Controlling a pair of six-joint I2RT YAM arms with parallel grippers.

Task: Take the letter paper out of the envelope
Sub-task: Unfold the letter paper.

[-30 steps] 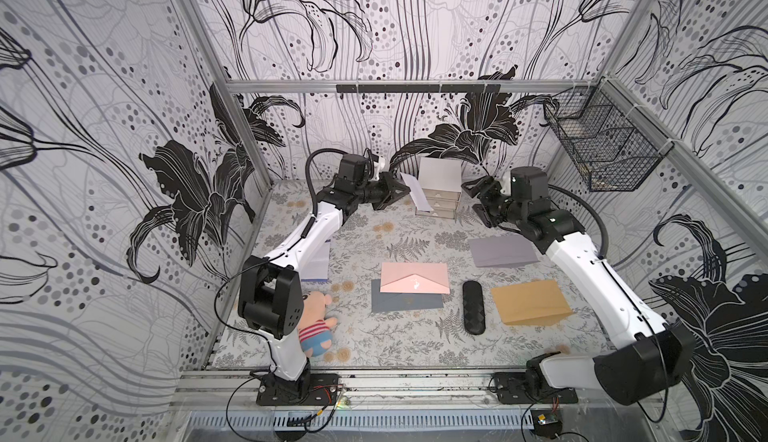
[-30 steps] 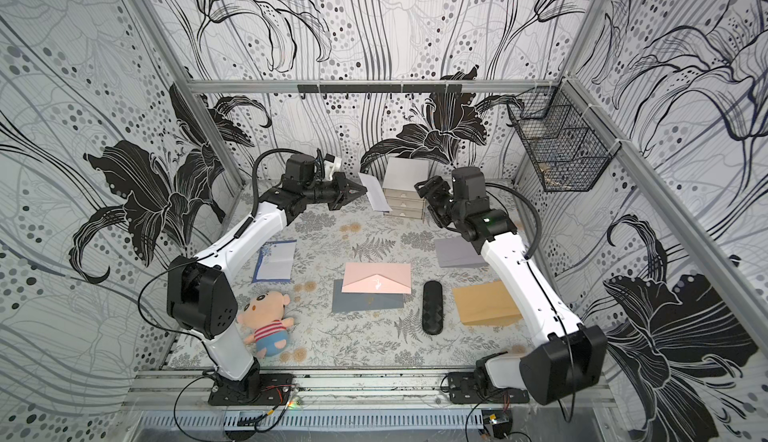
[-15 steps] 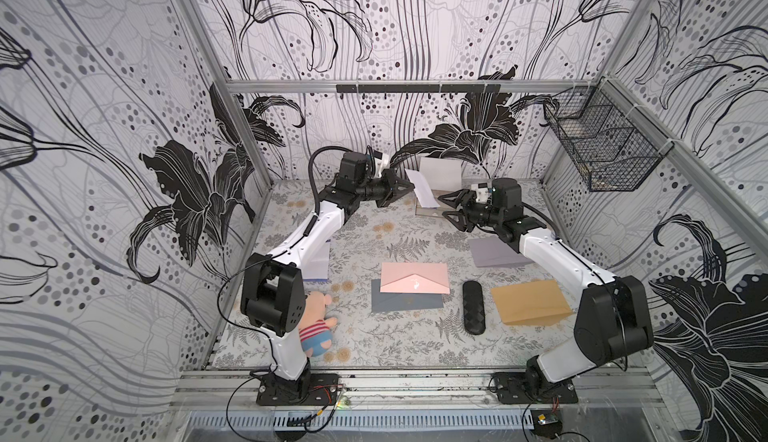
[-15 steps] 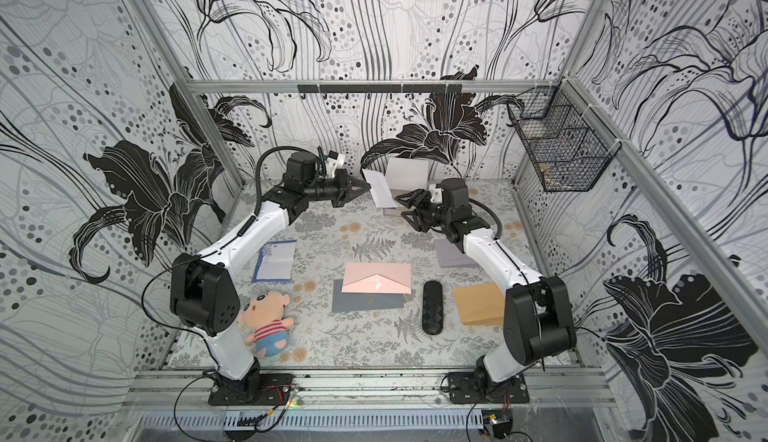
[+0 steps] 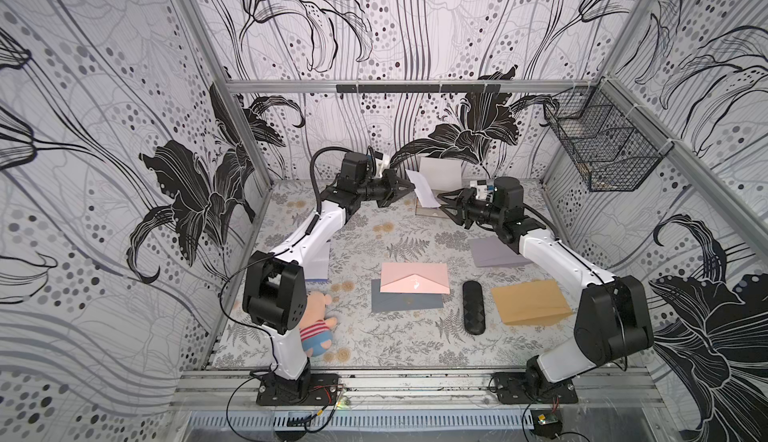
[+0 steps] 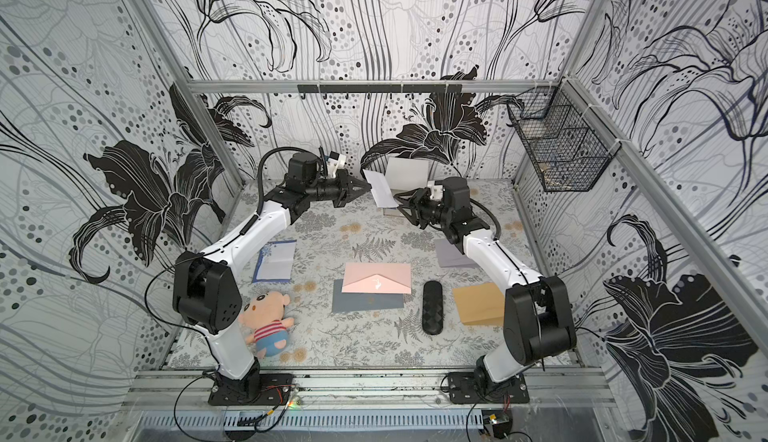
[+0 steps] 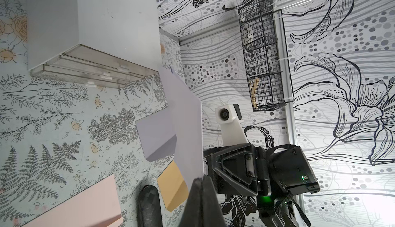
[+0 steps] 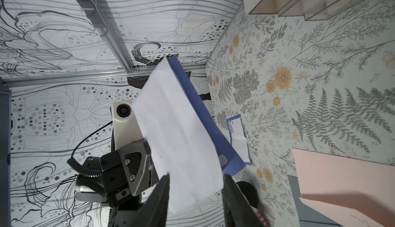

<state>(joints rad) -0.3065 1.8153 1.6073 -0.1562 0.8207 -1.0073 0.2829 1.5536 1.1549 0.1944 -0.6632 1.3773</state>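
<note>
- Right now my left gripper [image 5: 409,186] is clenched on one edge of the white envelope [image 5: 424,188]. It holds it in the air at the far side of the table [image 5: 374,227], in front of the white-grey drawer unit [image 7: 96,70].
- My right gripper [image 8: 195,193] reaches in from the right. Its black jaws stand apart and straddle the envelope's lower corner, with the thin sheet between them.
- The envelope is flat, matte and faintly creased, and it hangs tilted. In the right wrist view a royal-blue strip [image 8: 203,112] runs along one long edge; I cannot tell whether it is the letter paper or a lining.
- Nearer on the floral-print table, a pink envelope [image 5: 415,278] with a slight sheen overlaps a dark grey one [image 5: 405,304].
- Just right of them lies a black oblong case [image 5: 473,309] with a woven texture, then a brown kraft envelope [image 5: 530,307].
- A soft plush doll [image 5: 316,327] in a striped shirt lies near left.
</note>
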